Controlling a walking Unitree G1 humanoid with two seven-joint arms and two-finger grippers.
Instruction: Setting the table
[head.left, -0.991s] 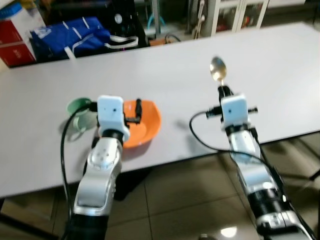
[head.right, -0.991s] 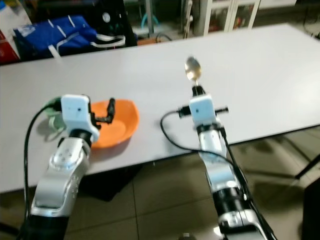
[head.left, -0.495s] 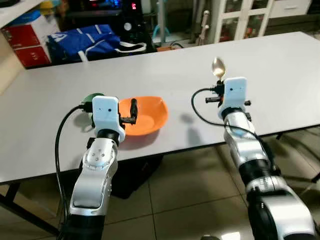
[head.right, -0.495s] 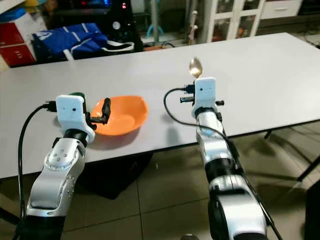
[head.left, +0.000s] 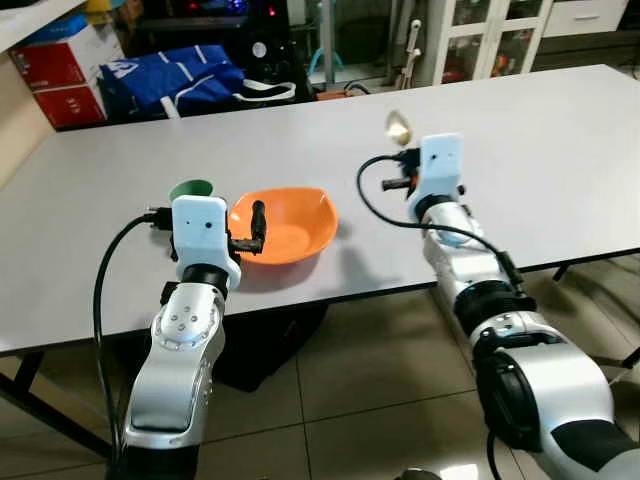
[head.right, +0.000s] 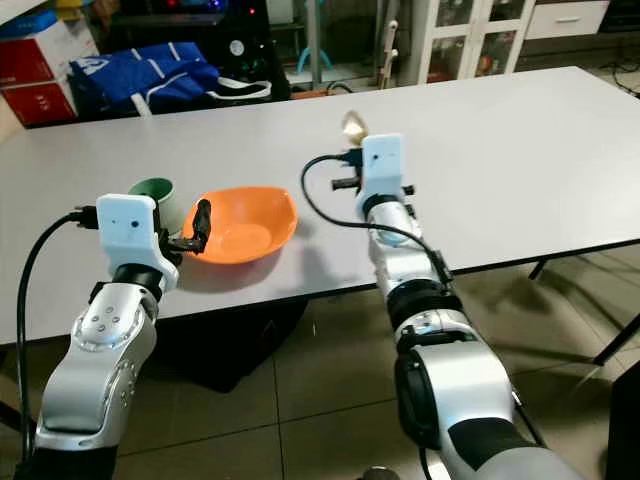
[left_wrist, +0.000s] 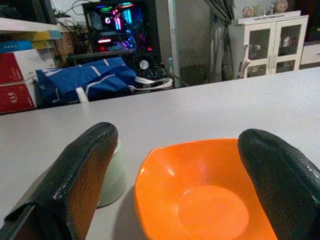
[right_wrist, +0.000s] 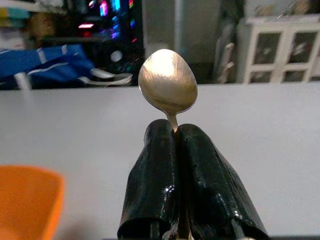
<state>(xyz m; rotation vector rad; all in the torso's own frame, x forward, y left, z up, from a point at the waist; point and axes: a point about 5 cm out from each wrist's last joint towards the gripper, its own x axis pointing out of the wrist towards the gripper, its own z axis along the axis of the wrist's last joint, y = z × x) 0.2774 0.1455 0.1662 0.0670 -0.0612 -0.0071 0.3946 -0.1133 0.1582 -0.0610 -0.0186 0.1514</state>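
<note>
An orange bowl (head.left: 287, 226) sits on the white table (head.left: 560, 150) near its front edge, with a green cup (head.left: 190, 189) just to its left. My left gripper (left_wrist: 177, 135) is open at the bowl's near-left rim, one black finger (head.left: 257, 220) by the rim; in the left wrist view the bowl (left_wrist: 205, 200) lies between the spread fingers and the cup (left_wrist: 114, 175) sits behind one of them. To the right of the bowl, my right gripper (right_wrist: 172, 131) is shut on the handle of a metal spoon (right_wrist: 168, 88), held above the table with the spoon (head.left: 398, 126) bowl-end up.
Behind the table lie a blue bag (head.left: 170, 78), red boxes (head.left: 62, 88), a lit computer (left_wrist: 117, 22) and a white cabinet (head.left: 480, 30). The tabletop stretches bare to the right. Tiled floor (head.left: 360, 400) runs under the table's front edge.
My right gripper has carried the spoon to the left, closer to the orange bowl. The left gripper stays open at the bowl's rim. The camera has shifted a little.
</note>
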